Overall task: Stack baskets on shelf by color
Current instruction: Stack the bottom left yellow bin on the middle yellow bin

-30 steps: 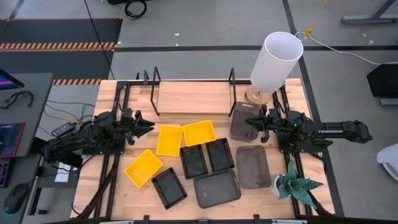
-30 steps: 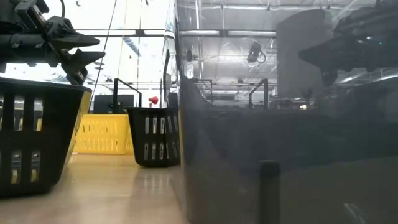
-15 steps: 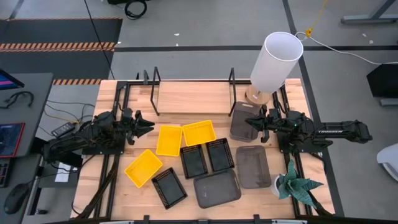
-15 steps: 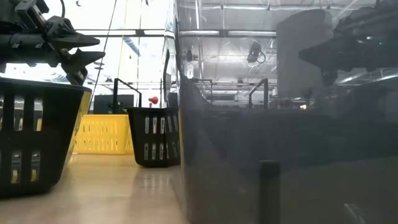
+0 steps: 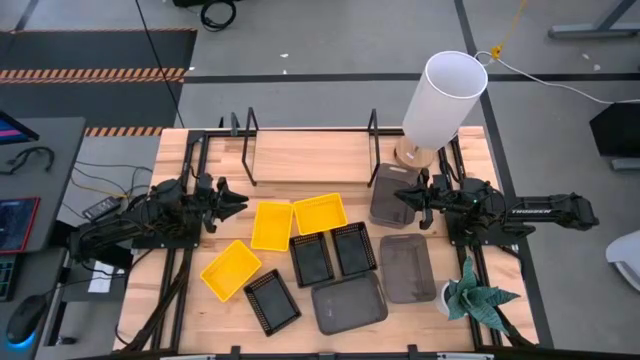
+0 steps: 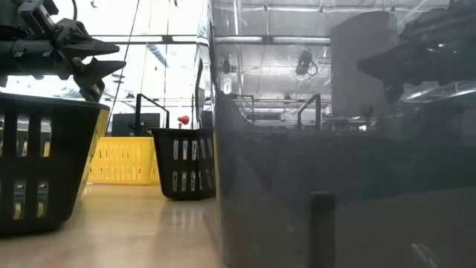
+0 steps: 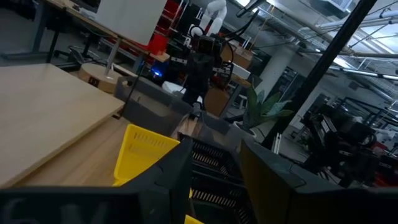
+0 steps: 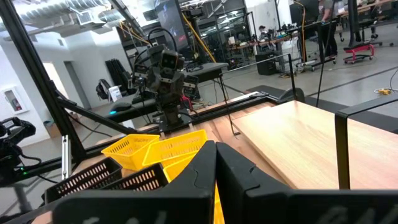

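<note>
In the high view two yellow baskets (image 5: 271, 224) (image 5: 320, 213) lie side by side at the table's middle, and a third (image 5: 230, 269) lies nearer the left. Black mesh baskets (image 5: 310, 259) (image 5: 353, 247) (image 5: 271, 301) and grey baskets (image 5: 348, 303) (image 5: 407, 267) lie flat on the table in front. Another grey basket (image 5: 385, 195) lies beside the lamp base. The shelf (image 5: 310, 155) runs along the far side. My left gripper (image 5: 237, 205) (image 7: 214, 149) hovers open, left of the yellow pair. My right gripper (image 5: 400, 197) (image 8: 216, 146) hangs shut over the far grey basket.
A tall white lamp (image 5: 443, 100) stands at the far right on a wooden base, close behind my right gripper. A small potted plant (image 5: 475, 300) sits at the near right corner. Black shelf brackets (image 5: 245, 135) (image 5: 372, 130) stand upright on the board, with bare board between them.
</note>
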